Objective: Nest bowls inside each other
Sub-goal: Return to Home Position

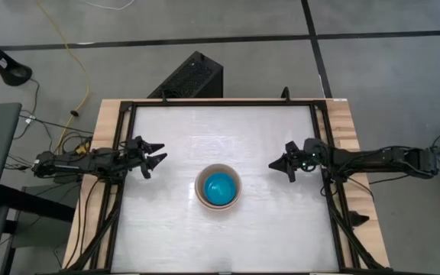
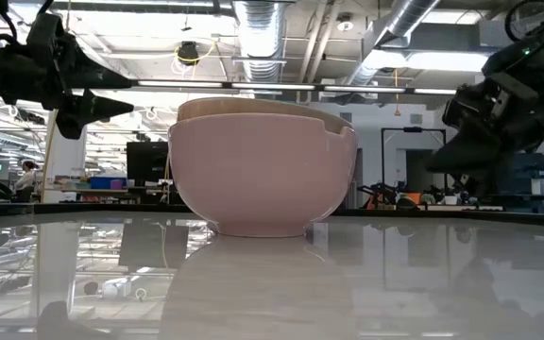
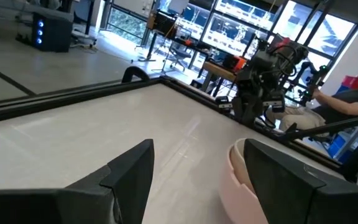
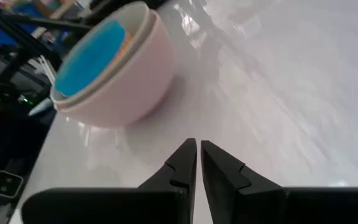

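Count stands at one table [image 1: 166, 229], one stack of bowls [image 4: 114, 74] with three bowls distinguishable in it (one salmon-pink bowl [image 2: 258, 179], one beige bowl [image 2: 253, 108], one light-blue bowl [image 1: 221, 188], any others hidden); two grippers, left gripper [image 1: 161, 152] and right gripper [image 1: 272, 164]; one seated person [image 3: 347, 99] in the left wrist view.

a finger [image 3: 284, 180] of the left pincer [image 3: 197, 149] hides most of the pink bowl [image 3: 235, 186] from its wrist camera.

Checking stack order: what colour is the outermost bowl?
Salmon-pink. The outermost bowl shows best in the low view.
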You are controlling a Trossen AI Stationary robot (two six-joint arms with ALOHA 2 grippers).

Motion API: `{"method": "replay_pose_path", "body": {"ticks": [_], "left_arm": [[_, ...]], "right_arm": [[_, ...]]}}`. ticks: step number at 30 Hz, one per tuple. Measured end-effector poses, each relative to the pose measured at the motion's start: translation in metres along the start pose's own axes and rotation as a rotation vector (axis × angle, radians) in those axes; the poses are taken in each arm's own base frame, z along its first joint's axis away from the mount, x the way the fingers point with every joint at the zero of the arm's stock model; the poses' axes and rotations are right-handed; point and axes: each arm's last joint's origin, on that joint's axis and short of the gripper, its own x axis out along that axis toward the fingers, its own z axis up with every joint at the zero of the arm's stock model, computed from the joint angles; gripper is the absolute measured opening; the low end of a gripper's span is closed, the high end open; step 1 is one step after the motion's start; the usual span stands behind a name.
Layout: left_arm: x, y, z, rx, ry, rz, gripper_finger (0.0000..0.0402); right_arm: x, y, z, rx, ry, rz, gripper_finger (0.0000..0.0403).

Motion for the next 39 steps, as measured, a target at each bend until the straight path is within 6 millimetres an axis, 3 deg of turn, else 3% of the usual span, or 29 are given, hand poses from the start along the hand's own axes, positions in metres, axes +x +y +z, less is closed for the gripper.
{"method": "replay_pose_path", "body": {"ticks": [12,39], "left_arm": [[0.0000,0.0000,-0.0001,0.000,0.000,-0.001,0.0238],[0.0000,0.0000,-0.0002,0.000,0.000,-0.001,0.0238]], "right_arm": [[-0.0005,-0.0047,-0.0089,0.033,0.087,-0.048,0.0061],[-0.0005,-0.0047,-0.0089,0.033,0.086,-0.048,0.0061]]}}
